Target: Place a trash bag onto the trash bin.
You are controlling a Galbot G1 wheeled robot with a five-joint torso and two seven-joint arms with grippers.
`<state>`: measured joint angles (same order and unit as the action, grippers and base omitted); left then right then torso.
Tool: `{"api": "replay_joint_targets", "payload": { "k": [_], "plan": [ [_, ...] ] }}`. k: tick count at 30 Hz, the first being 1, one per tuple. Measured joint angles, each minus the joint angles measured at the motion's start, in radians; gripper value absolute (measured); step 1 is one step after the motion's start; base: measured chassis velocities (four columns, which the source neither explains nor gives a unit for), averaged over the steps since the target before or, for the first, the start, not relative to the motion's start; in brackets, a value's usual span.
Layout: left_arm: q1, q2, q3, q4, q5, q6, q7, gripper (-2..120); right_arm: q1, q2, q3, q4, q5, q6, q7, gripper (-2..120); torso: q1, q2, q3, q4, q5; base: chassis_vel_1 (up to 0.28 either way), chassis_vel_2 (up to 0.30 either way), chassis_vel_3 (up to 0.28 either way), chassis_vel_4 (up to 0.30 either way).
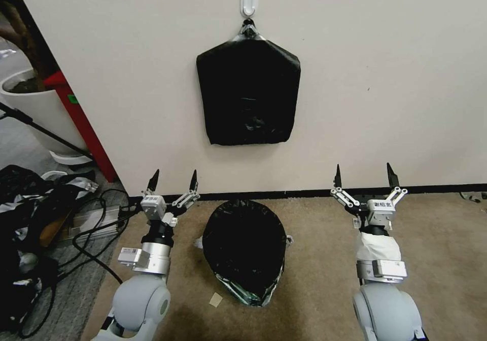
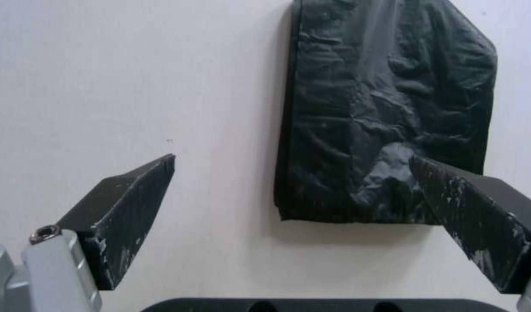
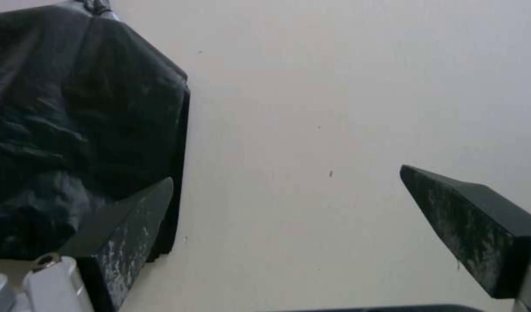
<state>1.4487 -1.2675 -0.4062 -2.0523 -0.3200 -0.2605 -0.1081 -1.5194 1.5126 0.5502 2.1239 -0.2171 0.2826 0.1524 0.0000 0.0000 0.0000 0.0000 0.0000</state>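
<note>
reaching forward and up from the near left, the left arm holds its wrist upright, and the left gripper (image 1: 173, 180) stands with its two dark pointed fingers spread wide, holding nothing and touching nothing. it sits just left of the bin, close to the black baseboard (image 1: 304, 194). in the left wrist view the left gripper (image 2: 291, 173) frames bare wall and the lower part of the hanging pack.

between the two arms, on the floor, the trash bin (image 1: 245, 252) is draped in the trash bag (image 1: 243, 242): glossy black film covers its mouth and sides, with silvery wrinkles at the near lower edge. a pale bit of the rim peeks out at either side. whether the bag is fully seated on the rim is hard to tell.

above it, on the far wall (image 1: 380, 77), a thick five-sided pack of black bags (image 1: 248, 95) hangs from a white hook (image 1: 248, 3).

the right arm mirrors the left, wrist upright with white wrapping below it, and the right gripper (image 1: 362, 174) is also spread wide and empty, well right of the bin.

tan carpet (image 1: 324, 260) covers the floor. at far left lie a white planter pot (image 1: 38, 110), a red post (image 1: 81, 123), black cables (image 1: 96, 229) and a black-and-silver plastic heap (image 1: 23, 219).
</note>
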Motion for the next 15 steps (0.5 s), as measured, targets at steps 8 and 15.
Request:
{"api": "replay_joint_targets", "payload": {
  "k": [8,15],
  "plan": [
    [-0.001,0.0,0.003,0.001,-0.004,0.005,-0.004,100,0.001,-0.003,-0.005,0.0,0.002,-0.004,0.001,100,0.0,0.0,0.0,0.0,0.0,0.0,0.0,0.0,0.0],
    [-0.001,0.001,0.004,0.001,-0.005,0.007,-0.007,100,0.002,-0.004,-0.008,-0.001,0.003,-0.006,0.003,100,0.0,0.0,0.0,0.0001,0.0,0.0,0.0,0.0,0.0]
  ]
}}
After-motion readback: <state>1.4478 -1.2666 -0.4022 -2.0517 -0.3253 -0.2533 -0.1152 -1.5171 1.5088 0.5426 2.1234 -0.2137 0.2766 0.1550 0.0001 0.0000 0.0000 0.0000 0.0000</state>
